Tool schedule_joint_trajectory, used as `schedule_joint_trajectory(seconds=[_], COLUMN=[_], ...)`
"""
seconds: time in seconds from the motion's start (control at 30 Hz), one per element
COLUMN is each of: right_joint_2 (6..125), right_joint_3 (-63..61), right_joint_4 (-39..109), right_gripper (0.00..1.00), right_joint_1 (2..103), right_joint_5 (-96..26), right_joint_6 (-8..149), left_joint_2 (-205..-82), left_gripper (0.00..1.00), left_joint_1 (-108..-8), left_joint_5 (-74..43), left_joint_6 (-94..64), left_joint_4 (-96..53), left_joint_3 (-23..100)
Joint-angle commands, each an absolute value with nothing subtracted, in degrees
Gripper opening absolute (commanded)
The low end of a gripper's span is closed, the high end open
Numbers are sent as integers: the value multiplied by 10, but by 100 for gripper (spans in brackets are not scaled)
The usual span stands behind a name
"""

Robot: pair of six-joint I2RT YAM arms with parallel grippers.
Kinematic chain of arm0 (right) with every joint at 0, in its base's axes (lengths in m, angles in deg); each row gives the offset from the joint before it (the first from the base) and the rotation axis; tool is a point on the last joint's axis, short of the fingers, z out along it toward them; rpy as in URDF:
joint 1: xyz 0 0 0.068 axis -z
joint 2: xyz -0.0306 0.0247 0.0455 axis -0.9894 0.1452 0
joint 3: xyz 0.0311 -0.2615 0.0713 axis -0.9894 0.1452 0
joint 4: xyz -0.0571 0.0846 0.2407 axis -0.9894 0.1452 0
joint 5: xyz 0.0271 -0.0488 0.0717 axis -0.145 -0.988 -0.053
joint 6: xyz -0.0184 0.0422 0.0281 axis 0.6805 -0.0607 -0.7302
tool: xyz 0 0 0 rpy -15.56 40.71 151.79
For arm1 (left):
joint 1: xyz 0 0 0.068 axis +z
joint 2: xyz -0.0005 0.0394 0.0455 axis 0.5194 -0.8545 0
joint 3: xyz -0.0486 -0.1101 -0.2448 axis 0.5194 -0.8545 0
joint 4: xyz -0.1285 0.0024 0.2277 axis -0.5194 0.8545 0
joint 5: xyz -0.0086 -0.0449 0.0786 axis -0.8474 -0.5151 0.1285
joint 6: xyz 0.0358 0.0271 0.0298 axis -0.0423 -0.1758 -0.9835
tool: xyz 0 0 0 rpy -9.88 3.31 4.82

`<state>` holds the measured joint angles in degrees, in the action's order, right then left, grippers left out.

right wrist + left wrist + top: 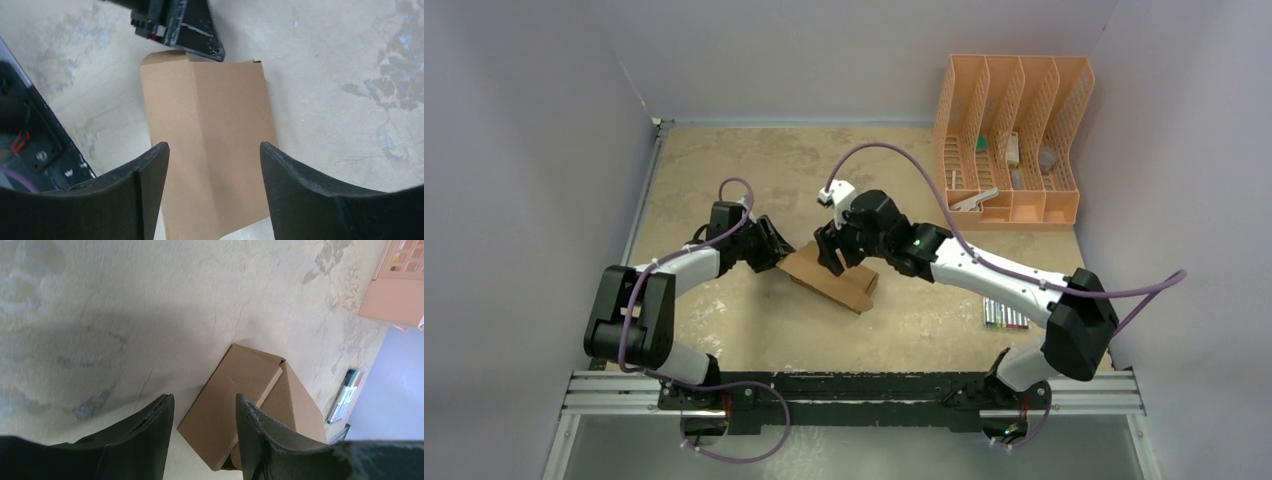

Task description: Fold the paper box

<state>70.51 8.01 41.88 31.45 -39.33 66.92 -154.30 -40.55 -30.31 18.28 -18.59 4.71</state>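
Right claw [215, 150] hangs spread wide directly over the paper box [210, 100] and grips nothing; the brown cardboard shows in the gap between its two fingers and runs away from them, so the box's long axis lies straight ahead of this claw, crosswise to the line along which its fingers close. Whether the fingertips touch the cardboard cannot be told. A crease runs down the length of the box just left of the claw's centre line. Left claw [205, 402] is also spread, though less widely, and empty, with the box just ahead of and below its tips, one short end nearest it and one panel overlapping another. From above, the box lies flat on the table [724, 170] between the two claws, with the left one at one short end and the right one above the same half. I judge the left claw the nearer. Since the box looks about as wide as the right claw's gap, pressing or folding along the crease seems more likely than pinching across it.
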Motion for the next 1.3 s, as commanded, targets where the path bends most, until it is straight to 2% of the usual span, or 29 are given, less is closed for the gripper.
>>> schedule_joint_trajectory(seconds=[0.0,0.37,0.6,0.9,1.27], right_joint_2=[674,715,747,753,761], right_joint_3=[68,64,96,115,113], right_joint_4=[453,498,469,433,426], right_gripper=[71,72,69,58,54], right_joint_1=[253,117,91,91,91], right_joint_5=[-449,-635,-735,-734,-717], right_joint_6=[782,898,926,930,926], left_joint_2=[-1499,-1455,-1426,-1371,-1293], left_gripper=[48,49,49,49,48], left_joint_1=[-404,-403,-402,-402,-403], left_joint_5=[-321,-294,-287,-308,-312], left_joint_6=[199,244,270,293,346], left_joint_4=[-174,-165,-168,-158,-137], left_joint_3=[28,-12,-36,-63,-110])
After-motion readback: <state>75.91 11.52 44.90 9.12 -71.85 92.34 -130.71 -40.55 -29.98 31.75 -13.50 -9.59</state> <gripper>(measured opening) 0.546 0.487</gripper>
